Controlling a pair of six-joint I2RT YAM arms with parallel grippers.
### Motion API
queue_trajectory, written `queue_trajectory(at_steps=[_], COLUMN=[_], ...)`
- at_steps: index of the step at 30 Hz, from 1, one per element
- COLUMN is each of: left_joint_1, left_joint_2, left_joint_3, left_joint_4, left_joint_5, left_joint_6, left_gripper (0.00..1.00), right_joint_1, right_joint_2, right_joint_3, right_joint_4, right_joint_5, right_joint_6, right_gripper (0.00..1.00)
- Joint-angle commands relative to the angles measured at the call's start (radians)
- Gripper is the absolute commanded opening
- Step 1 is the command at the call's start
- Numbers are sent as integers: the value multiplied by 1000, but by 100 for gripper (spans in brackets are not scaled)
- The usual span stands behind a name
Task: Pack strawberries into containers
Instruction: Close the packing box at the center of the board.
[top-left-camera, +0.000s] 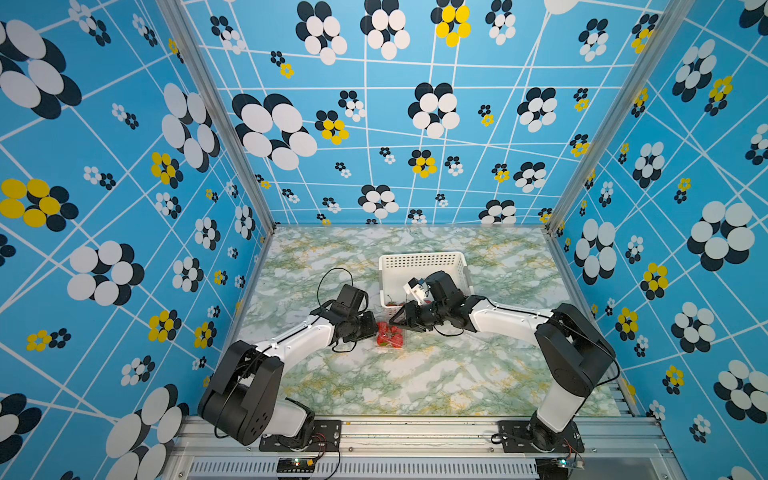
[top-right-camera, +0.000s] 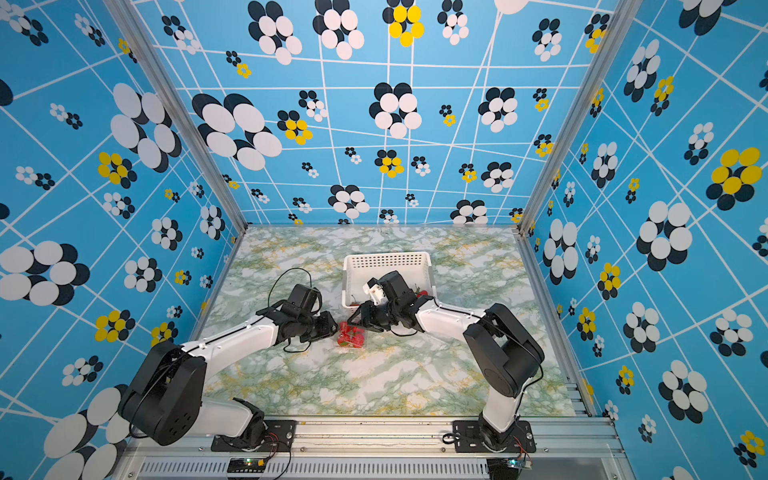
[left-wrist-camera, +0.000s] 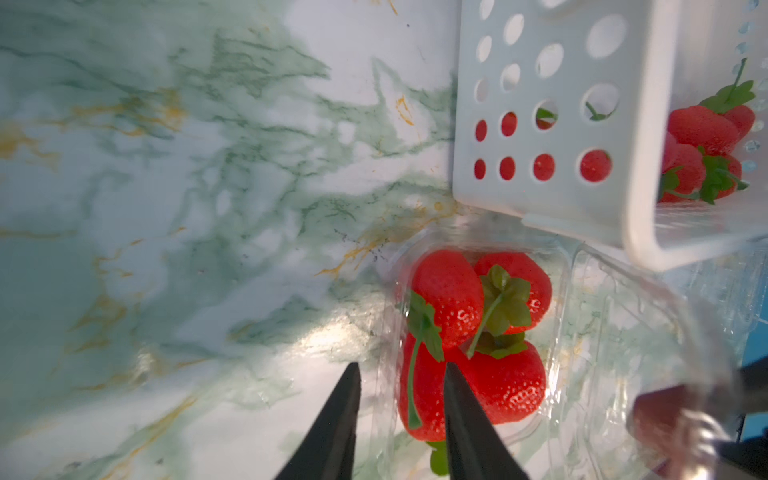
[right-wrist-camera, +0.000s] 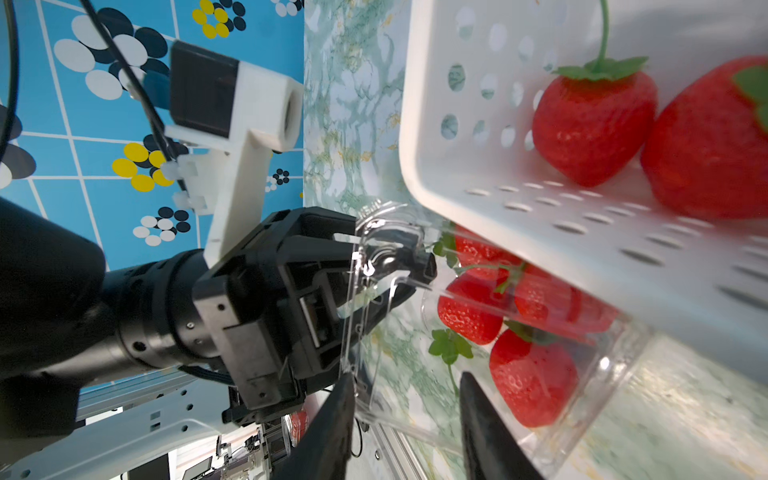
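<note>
While container (left-wrist-camera: 562, 307) sat filled, lid-closing judged in hand | left gripper (left-wrist-camera: 401, 368) jaws narrow astride wall (left-wrist-camera: 390, 299), grip unclear | right gripper (right-wrist-camera: 405, 378) jaws half-open, lid (right-wrist-camera: 374, 249) beside them | next judged: press lid shut

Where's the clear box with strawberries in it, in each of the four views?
Both top views: box mid-table between the two arms, just in front of the basket.
Left wrist: box just past this arm's jaws, by the basket's corner.
Right wrist: box past this arm's jaws, beside the basket's outer wall.
Shared landmark: the white holed basket.
</note>
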Motion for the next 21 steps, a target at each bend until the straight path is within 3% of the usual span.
queue_trajectory(at_steps=[1, 11, 21], left_joint_1=[16, 50, 65], left_joint_2=[-39, -102, -66], left_joint_3=[-18, -40, -41], left_joint_4=[-6, -29, -12], left_joint_5=[3, -17, -18], left_joint_6=[-2, -2, -4], left_gripper=[35, 35, 32], right_joint_1=[15, 20, 26], right_joint_2=[24, 42, 63], right_joint_3=[38, 59, 80], right_joint_4=[5, -3, -17], right_joint_5=[-25, -26, -29], right_joint_6=[3, -2, -7], right_gripper=[42, 41, 38])
